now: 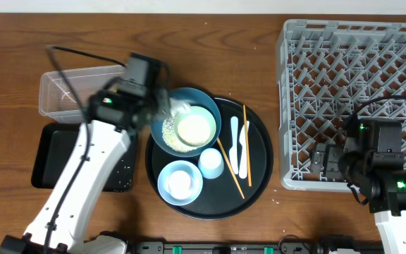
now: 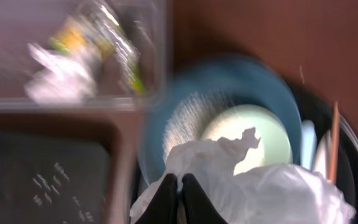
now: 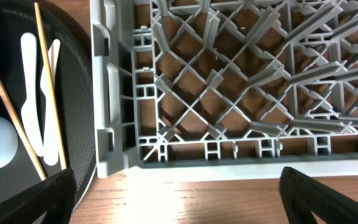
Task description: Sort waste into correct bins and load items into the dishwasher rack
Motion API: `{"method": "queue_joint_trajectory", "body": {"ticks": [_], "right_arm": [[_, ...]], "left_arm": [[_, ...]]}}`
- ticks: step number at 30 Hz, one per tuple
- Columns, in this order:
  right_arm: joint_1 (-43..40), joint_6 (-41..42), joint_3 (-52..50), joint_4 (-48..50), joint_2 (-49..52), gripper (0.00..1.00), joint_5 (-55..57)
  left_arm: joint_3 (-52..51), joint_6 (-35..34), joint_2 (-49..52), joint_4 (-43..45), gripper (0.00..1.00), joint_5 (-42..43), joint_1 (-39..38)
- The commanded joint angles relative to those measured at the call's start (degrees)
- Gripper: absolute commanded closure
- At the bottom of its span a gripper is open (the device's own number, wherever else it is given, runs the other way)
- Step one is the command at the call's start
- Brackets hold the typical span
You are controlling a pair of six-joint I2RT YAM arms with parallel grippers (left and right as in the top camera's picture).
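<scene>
My left gripper (image 2: 179,190) is shut on a crumpled white napkin (image 2: 253,186) and holds it over the left rim of the large dark blue bowl (image 1: 171,113). That bowl holds a pale green bowl (image 1: 194,128) and white rice grains (image 1: 168,130). The clear tub (image 1: 55,88) at the left holds a yellow-green wrapper (image 2: 73,37) and white paper (image 2: 55,78). The flat black tray (image 1: 51,159) lies below it. The light blue bowl (image 1: 180,182), white cup (image 1: 211,162), white spoon (image 1: 235,137) and chopsticks (image 1: 246,144) lie on the round tray. My right gripper (image 3: 179,193) is open and empty at the grey rack's (image 1: 287,106) front edge.
The round black tray (image 1: 259,169) sits mid-table between the bins and the rack. Bare wooden table (image 3: 191,199) runs along the rack's front edge. A few white specks lie on the flat black tray (image 2: 48,180).
</scene>
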Motion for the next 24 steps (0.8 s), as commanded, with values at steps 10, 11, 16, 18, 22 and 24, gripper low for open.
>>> {"method": "queue_joint_trajectory", "body": {"ticks": [10,11,16,18,22,24], "right_arm": [[0.7,0.9,1.1,0.0,-0.1,0.01,-0.2],[0.7,0.9,1.1,0.0,-0.1,0.01,-0.2],[0.7,0.9,1.1,-0.1,-0.1,0.01,-0.2],[0.7,0.9,1.1,-0.1,-0.1,0.01,-0.2],[0.7,0.9,1.1,-0.1,-0.1,0.01,-0.2],[0.7,0.9,1.1,-0.1,-0.1,0.01,-0.2]], "left_arm": [[0.7,0.9,6.2,8.9,0.94,-4.9,15.4],[0.7,0.9,7.0,9.2,0.94,-4.9,15.7],[0.7,0.9,11.6,9.6,0.94,-5.0,16.3],[0.7,0.9,12.7,9.1,0.94,-4.9,16.3],[0.7,1.0,12.3,8.5,0.37,-4.7,16.3],[0.7,1.0,10.8,7.8,0.22,-4.5,16.3]]}}
